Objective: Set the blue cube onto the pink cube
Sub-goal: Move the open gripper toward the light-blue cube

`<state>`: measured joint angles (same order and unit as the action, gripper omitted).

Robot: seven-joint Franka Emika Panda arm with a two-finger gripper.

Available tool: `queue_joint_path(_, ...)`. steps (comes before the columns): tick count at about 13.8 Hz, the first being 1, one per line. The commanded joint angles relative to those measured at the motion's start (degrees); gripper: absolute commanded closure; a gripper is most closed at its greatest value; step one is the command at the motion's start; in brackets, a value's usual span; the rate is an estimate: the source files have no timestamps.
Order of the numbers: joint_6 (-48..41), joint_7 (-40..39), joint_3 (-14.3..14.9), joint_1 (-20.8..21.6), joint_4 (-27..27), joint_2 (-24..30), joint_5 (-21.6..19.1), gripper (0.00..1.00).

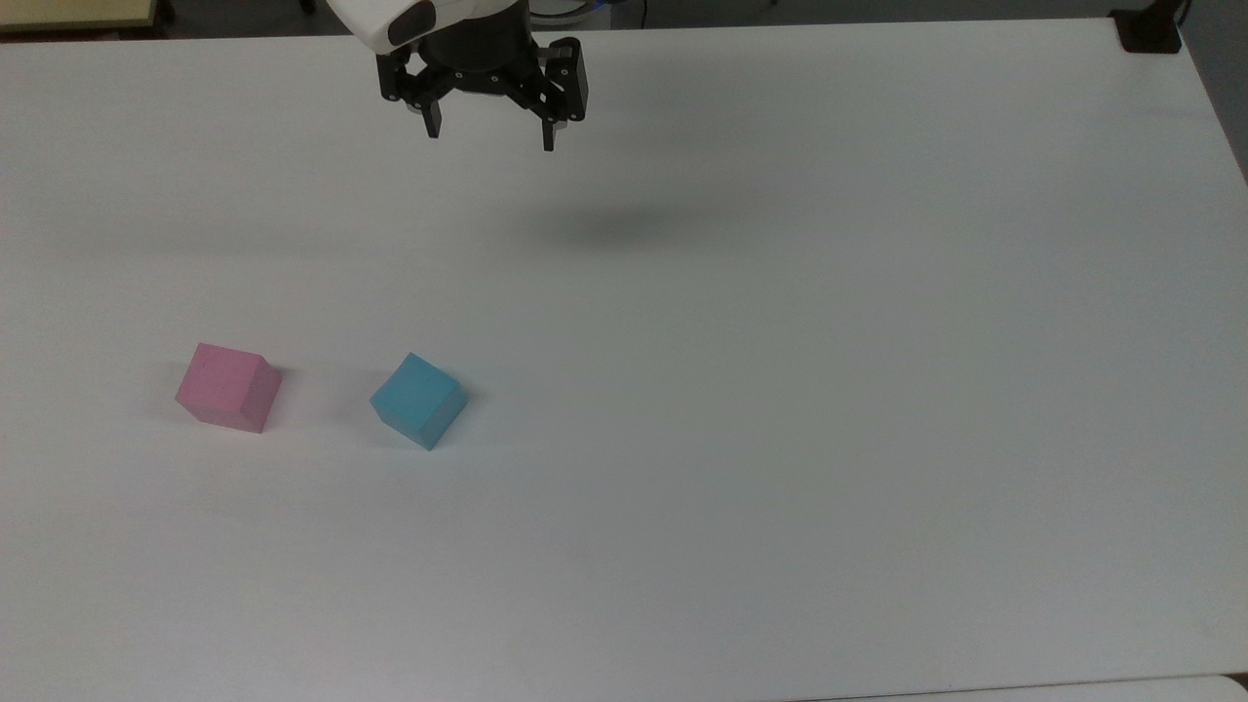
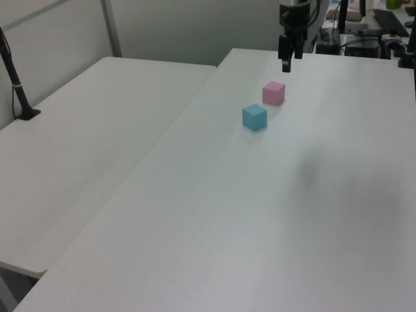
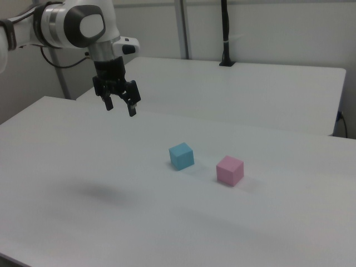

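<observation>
The blue cube (image 1: 419, 400) (image 2: 255, 117) (image 3: 181, 156) rests on the white table (image 1: 780, 390). Beside it, on the top view's left, stands the pink cube (image 1: 230, 387) (image 2: 273, 93) (image 3: 230, 170), a short gap apart. My gripper (image 1: 489, 138) (image 2: 285, 65) (image 3: 120, 109) hangs open and empty well above the table, near the far edge in the top view, away from both cubes. Its black fingers point down.
A second white table (image 2: 97, 130) (image 3: 250, 89) adjoins this one, with a black pole clamp (image 2: 19, 97) (image 3: 225, 33) on it. A black clamp (image 1: 1149, 29) sits at the top view's far right corner. Equipment (image 2: 370, 29) stands beyond the table.
</observation>
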<state>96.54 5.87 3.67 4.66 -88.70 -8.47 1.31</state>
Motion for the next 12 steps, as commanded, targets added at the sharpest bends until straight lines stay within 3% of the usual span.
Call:
queue_joint_path(1,-0.8,0.0,0.6,-0.9,-0.6,1.3,-0.1,0.0)
queue_joint_path(12,-0.5,0.3,0.7,-1.7,-0.6,0.6,-0.3,0.0)
